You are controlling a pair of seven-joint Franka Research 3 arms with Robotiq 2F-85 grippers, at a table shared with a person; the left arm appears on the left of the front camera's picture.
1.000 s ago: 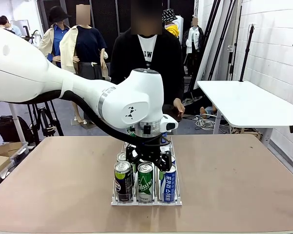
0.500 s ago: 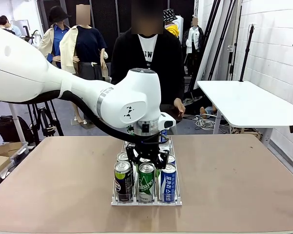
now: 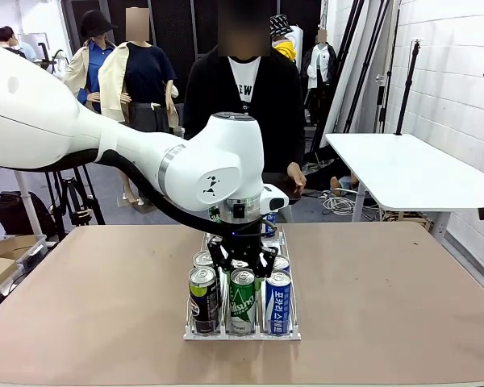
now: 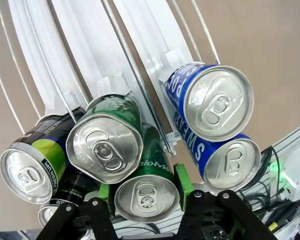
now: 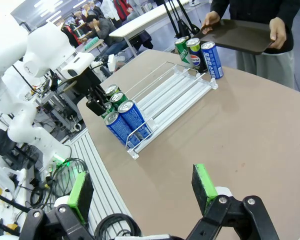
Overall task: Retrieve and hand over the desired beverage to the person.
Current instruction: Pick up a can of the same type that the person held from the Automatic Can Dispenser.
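Note:
A wire can rack (image 3: 242, 332) stands mid-table with three lanes. At its near end stand a black-and-green can (image 3: 203, 298), a green can (image 3: 241, 302) and a blue can (image 3: 278, 302). My left gripper (image 3: 243, 263) reaches down onto the front green can. In the left wrist view its green pads (image 4: 182, 180) press both sides of the front green can in the middle lane, so it is shut on it. The person (image 3: 242, 89) stands at the far side, holding a dark tray (image 5: 240, 35). My right gripper (image 5: 140, 195) hangs open above the table, off to the side of the rack (image 5: 175, 95).
Three more cans (image 5: 196, 52) stand at the rack's far end near the person. Two blue cans (image 4: 217, 102) sit close beside the gripped can, and a black-and-green can (image 4: 32, 167) on the other side. A white side table (image 3: 411, 165) stands at the far right.
My left gripper has sunk a little over the middle lane and its fingers have closed from wide apart onto the front green can. The right gripper has stayed open.

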